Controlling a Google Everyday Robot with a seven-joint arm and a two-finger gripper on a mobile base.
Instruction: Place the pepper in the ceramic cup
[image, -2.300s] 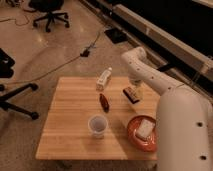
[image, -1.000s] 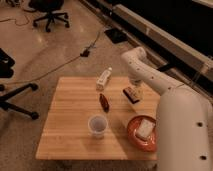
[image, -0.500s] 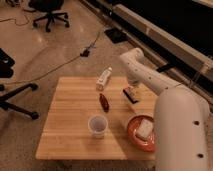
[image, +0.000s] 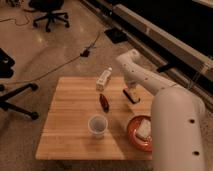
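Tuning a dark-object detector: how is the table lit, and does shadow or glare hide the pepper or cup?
Camera view: dim, warm light, wooden table brightest, upper right nearly black; no glare; the pepper stands out dark on pale wood, the ceramic cup pale; the gripper, over the dark block, stands out pale against it.

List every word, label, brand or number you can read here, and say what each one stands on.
No text reads anywhere in this view.
White bottle on the wooden table: any label is too blurred to read.
Small dark red pepper, pale ceramic cup, red-orange plate, flat dark block: no markings show.
White arm's gripper, over the flat dark block: no lettering shows.
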